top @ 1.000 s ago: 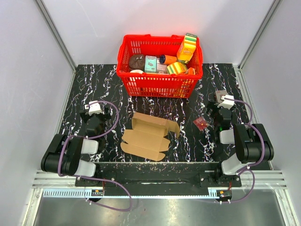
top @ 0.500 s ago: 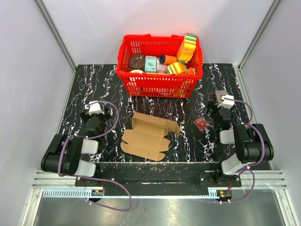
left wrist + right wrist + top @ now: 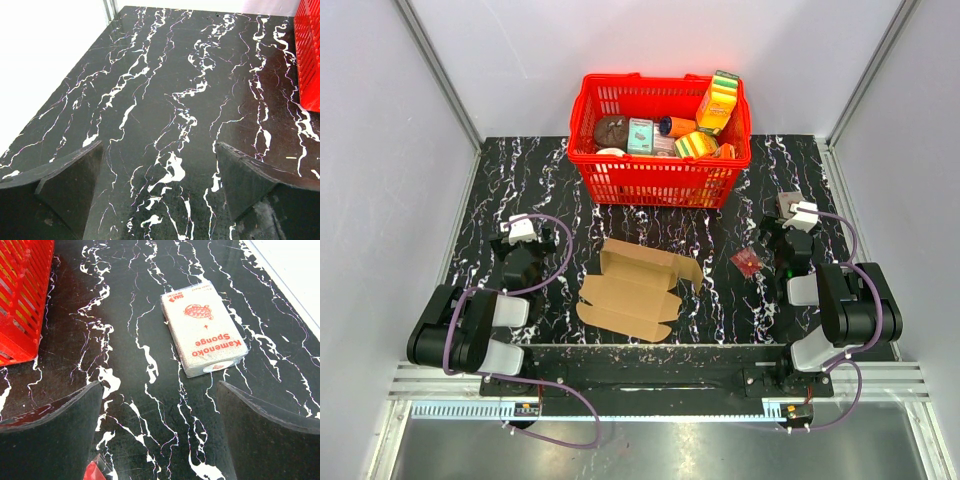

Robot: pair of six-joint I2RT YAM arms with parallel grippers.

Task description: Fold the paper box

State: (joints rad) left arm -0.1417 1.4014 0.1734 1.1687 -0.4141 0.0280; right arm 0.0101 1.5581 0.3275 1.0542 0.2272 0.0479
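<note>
1. Finding the paper box [image 3: 638,288] lying unfolded on the black marbled table [image 3: 520,170], between the two arms and nearer the near edge than the far one, with its flaps spreading outward and one rear flap tilting up.
2. Leaving bare marble on both sides of the cardboard: a strip to its left toward the left gripper [image 3: 523,243], and a strip to its right reaching a small red packet [image 3: 748,262].
3. Showing a red basket [image 3: 655,183] standing at the middle of the far edge, well apart from the box, with open table lying between them.
4. Spreading the left gripper's fingers [image 3: 75,182] wide, gripping nothing, hovering over bare table, with the basket's corner showing at the right edge of the left wrist view and the table's left edge meeting the white wall.
5. Spreading the fingers of the right gripper [image 3: 159,386] wide too, gripping nothing, with a white sponge pack [image 3: 204,330] lying flat ahead, clear of both fingers, and the basket wall sitting off to the left.
6. Staying well apart from the box with both grippers.
</note>
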